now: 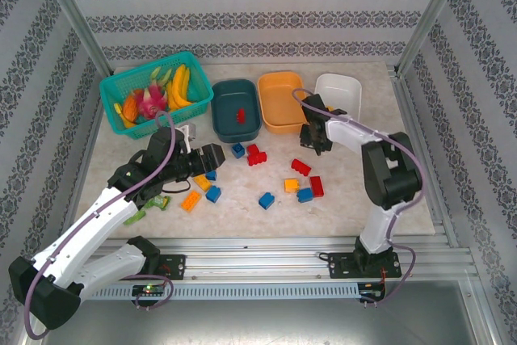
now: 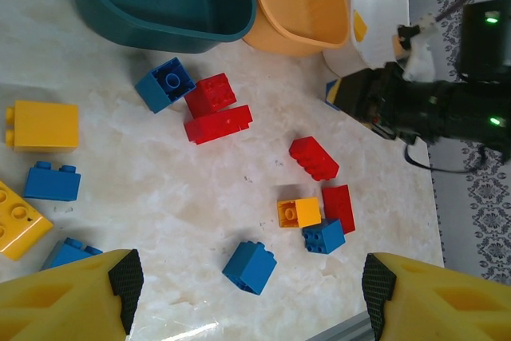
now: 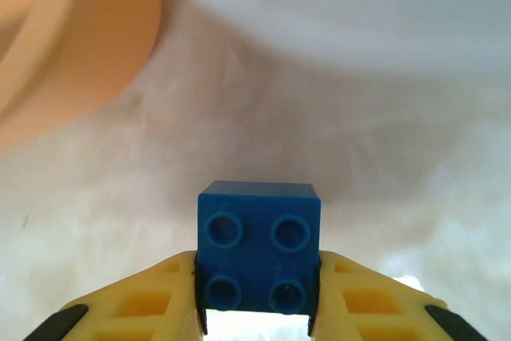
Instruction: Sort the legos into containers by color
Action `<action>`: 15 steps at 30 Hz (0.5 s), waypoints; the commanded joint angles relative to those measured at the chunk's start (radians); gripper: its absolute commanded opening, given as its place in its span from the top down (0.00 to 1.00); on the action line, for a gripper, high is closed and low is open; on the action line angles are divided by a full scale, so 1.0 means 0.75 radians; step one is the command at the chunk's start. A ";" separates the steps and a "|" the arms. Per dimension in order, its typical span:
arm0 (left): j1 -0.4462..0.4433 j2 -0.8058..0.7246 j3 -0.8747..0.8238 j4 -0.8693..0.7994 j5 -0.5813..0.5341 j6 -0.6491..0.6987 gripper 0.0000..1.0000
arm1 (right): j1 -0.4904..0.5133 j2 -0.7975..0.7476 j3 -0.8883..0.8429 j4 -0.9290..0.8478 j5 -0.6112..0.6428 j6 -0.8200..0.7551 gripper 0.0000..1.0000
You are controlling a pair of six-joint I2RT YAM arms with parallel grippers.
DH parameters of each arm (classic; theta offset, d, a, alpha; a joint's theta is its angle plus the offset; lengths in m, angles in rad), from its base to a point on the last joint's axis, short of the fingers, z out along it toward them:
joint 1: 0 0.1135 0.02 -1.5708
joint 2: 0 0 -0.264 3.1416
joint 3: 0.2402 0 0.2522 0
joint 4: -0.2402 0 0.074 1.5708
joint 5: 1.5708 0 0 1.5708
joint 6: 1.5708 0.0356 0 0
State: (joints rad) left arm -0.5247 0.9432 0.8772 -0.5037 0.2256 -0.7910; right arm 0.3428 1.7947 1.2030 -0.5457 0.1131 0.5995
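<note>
Early stage, most sorting not done. One red brick lies in the teal tub. The orange tub looks empty. The white tub shows a small yellow patch in the left wrist view, can't tell if it's a brick. The rest of the legos, roughly a dozen red, blue and yellow ones, lie loose on the bench, spread between the two arms in front of the tubs. The right fingers are clenched on the sides of a blue brick, which is low at the bench just in front of the white tub and beside the orange one. It looks freshly grasped and not yet lifted or dropped in a tub. The left fingers are spread wide, holding nothing, hovering over the loose bricks on the left side. Left to do: place this blue brick, then nearly all the others.
</note>
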 commanded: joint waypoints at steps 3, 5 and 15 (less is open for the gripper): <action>-0.031 0.053 0.041 0.111 0.011 -0.021 0.25 | 0.124 -0.259 0.029 -0.141 0.074 0.006 0.72; -0.032 0.107 0.079 0.128 0.007 -0.020 0.24 | 0.142 -0.237 0.112 -0.167 0.059 -0.005 0.72; 0.090 0.444 0.363 0.229 0.068 0.006 0.20 | 0.079 0.363 0.799 -0.255 -0.088 -0.086 0.72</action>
State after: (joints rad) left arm -0.4915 1.2274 1.0946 -0.4038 0.2455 -0.7940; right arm 0.4221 1.9522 1.6939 -0.6670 0.0875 0.5648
